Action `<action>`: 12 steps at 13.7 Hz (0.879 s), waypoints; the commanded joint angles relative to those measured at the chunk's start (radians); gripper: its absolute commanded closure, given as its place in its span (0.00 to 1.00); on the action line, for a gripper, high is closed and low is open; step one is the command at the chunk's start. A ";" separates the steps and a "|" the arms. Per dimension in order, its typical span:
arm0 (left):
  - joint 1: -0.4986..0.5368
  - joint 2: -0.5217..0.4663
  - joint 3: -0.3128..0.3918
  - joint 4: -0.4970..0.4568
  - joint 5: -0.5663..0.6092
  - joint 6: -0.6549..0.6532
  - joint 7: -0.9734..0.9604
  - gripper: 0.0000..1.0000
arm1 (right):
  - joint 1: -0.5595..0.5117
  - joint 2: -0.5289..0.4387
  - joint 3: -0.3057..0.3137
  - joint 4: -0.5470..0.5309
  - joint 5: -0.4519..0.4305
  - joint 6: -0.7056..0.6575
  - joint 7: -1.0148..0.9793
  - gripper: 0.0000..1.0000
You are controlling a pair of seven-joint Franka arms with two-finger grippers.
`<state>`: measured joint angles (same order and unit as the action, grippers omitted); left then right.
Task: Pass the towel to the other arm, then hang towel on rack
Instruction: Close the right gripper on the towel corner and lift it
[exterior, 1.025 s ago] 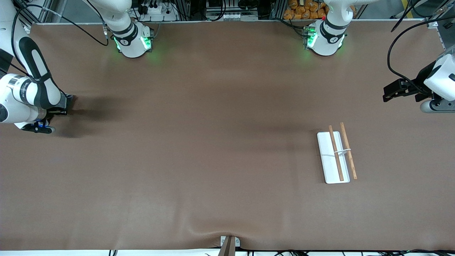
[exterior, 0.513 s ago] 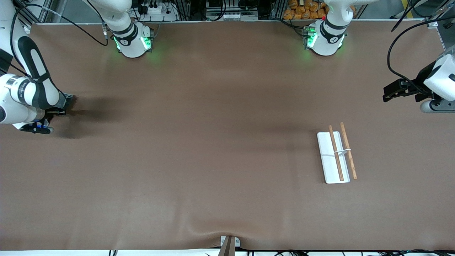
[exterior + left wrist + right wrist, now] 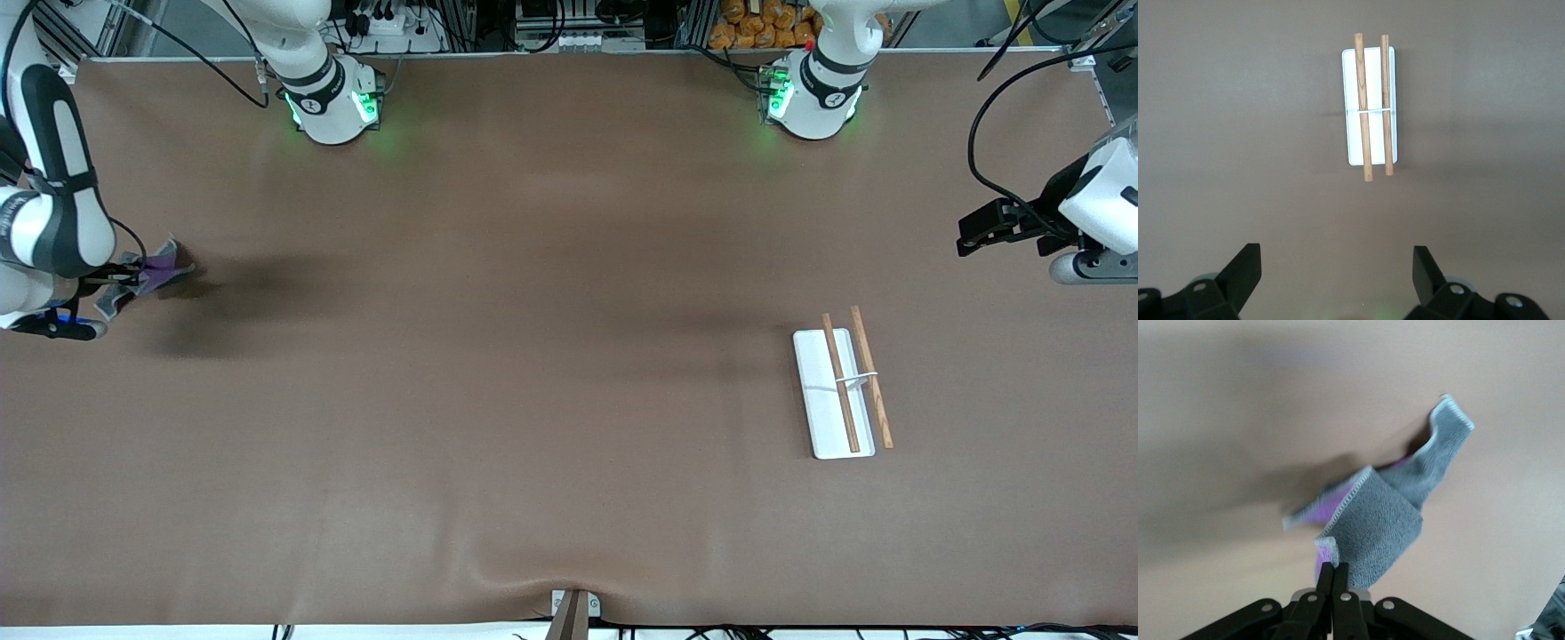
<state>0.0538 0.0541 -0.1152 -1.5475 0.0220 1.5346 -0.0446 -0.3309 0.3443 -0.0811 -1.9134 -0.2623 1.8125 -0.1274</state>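
Observation:
The towel (image 3: 147,274) is dark grey with a purple reverse and hangs from my right gripper (image 3: 114,283) above the table at the right arm's end. In the right wrist view the right gripper (image 3: 1333,572) is shut on one corner of the towel (image 3: 1378,520), which droops and folds below it. The rack (image 3: 840,387), a white base plate with two wooden rods, lies on the table toward the left arm's end. My left gripper (image 3: 967,233) is open and empty, up in the air at the left arm's end. The left wrist view shows the rack (image 3: 1370,103) past the left gripper (image 3: 1337,267).
The brown table cover (image 3: 533,356) has a raised wrinkle at its edge nearest the front camera, by a small metal bracket (image 3: 573,609). Black cables (image 3: 996,116) hang near the left arm.
My right gripper has lifted the towel off the table at the right arm's end; the cloth now shows hanging from it. The left arm has not moved.

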 commanded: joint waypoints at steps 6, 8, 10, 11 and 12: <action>0.004 0.006 -0.003 0.001 -0.008 0.015 0.006 0.00 | 0.159 -0.022 0.000 0.241 0.181 -0.366 0.151 1.00; 0.003 0.006 -0.003 0.001 -0.008 0.015 0.006 0.00 | 0.231 -0.036 0.000 0.263 0.233 -0.412 0.270 1.00; 0.004 0.006 -0.003 0.001 -0.008 0.015 0.006 0.00 | 0.300 -0.044 0.000 0.283 0.300 -0.441 0.389 1.00; 0.004 0.006 -0.003 0.001 -0.008 0.015 0.008 0.00 | 0.343 -0.044 0.000 0.298 0.326 -0.452 0.449 1.00; 0.004 0.006 -0.003 0.001 -0.008 0.015 0.006 0.00 | 0.383 -0.044 0.000 0.307 0.346 -0.458 0.507 1.00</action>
<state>0.0538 0.0600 -0.1152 -1.5476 0.0220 1.5404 -0.0446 -0.0145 0.3154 -0.0719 -1.6286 0.0395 1.3841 0.2756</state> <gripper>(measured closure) 0.000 0.982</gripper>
